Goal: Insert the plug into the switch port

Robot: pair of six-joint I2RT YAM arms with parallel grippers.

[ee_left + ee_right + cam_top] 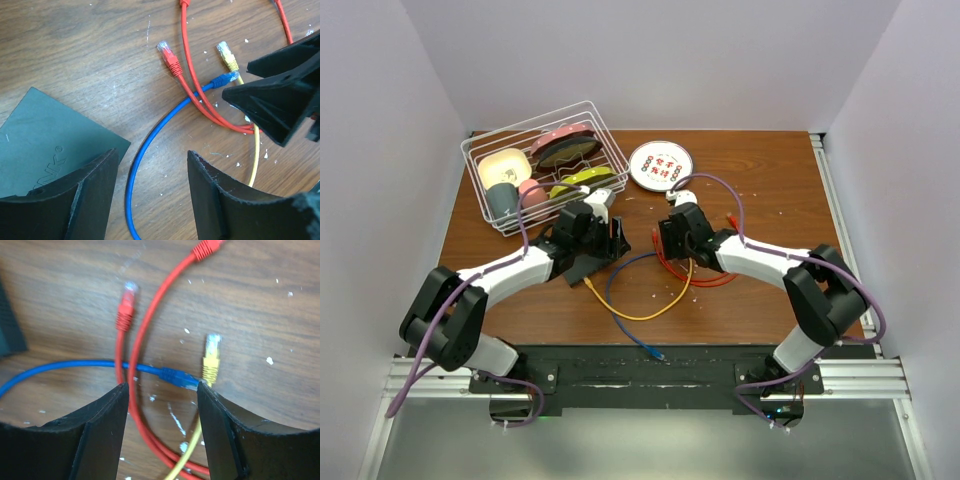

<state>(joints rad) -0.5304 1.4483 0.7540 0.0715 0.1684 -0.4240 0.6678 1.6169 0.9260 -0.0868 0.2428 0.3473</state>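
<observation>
The black switch (582,268) lies flat on the table under my left wrist; its corner shows in the left wrist view (45,140). My left gripper (622,240) (152,162) is open and empty, above the blue cable (145,150) just right of the switch. My right gripper (661,243) (162,390) is open, its jaws either side of the blue plug (177,377) (225,78), not closed on it. The yellow plug (211,360) (227,54) and a red plug (126,307) (168,56) lie close by on the wood.
A white wire basket (480,185) with dishes stands at the back left, and a round patterned plate (660,165) behind the grippers. Red cable loops (705,280) lie under the right arm. The yellow cable (650,310) and blue cable's far plug (658,353) trail toward the near edge.
</observation>
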